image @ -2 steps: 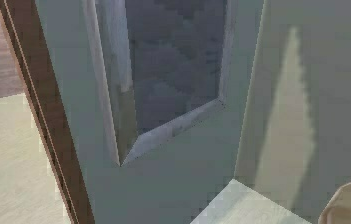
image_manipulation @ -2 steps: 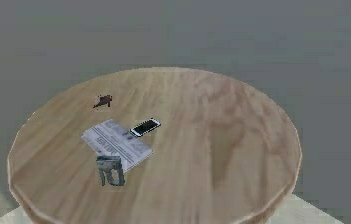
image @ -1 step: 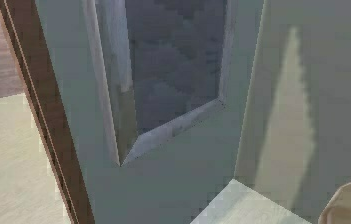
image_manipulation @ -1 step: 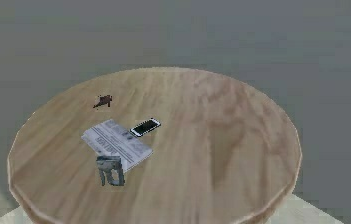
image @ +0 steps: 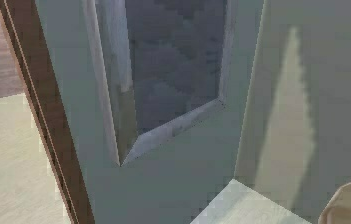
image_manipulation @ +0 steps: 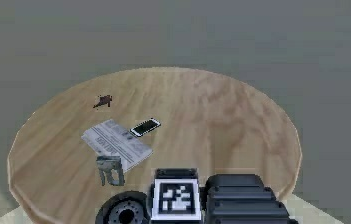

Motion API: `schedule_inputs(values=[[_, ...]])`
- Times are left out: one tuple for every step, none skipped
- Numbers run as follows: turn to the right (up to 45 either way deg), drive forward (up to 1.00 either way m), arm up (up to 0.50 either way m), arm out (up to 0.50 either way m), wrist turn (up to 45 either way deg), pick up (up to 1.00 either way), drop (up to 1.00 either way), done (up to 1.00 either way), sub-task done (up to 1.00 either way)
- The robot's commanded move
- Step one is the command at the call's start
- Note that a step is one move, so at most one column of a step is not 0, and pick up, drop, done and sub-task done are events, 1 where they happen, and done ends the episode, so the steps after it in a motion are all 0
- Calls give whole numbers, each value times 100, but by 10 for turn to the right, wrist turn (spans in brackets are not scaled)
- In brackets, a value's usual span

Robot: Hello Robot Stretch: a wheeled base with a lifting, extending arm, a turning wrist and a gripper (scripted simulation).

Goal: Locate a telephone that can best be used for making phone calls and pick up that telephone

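Observation:
A round wooden table (image_manipulation: 233, 110) stands in the arm side view. On its left half lies a small flat dark phone with a pale rim (image_manipulation: 145, 127), touching the corner of a folded newspaper (image_manipulation: 116, 142). At the bottom edge sits a white marker square (image_manipulation: 178, 195) with dark arm parts beside it. Left of the marker is the gripper (image_manipulation: 111, 172), its grey fingers against the tabletop just below the newspaper. I cannot tell whether it holds anything. The phone lies a short way up and right of the fingers.
A small dark reddish thing (image_manipulation: 105, 100) lies near the table's far left rim. The forward view has a pale wall with a framed grey panel (image: 173, 70), a brown wooden frame (image: 43, 110) at the left, and a table edge (image: 348, 205) at the bottom right.

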Motion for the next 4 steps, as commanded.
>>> schedule_inputs(values=[[0, 0, 0, 50, 0, 0, 0, 0, 0], [0, 0, 0, 0, 450, 0, 0, 0, 0], [0, 0, 0, 0, 450, 0, 0, 0, 0], [0, 0, 0, 0, 450, 0, 0, 0, 0]])
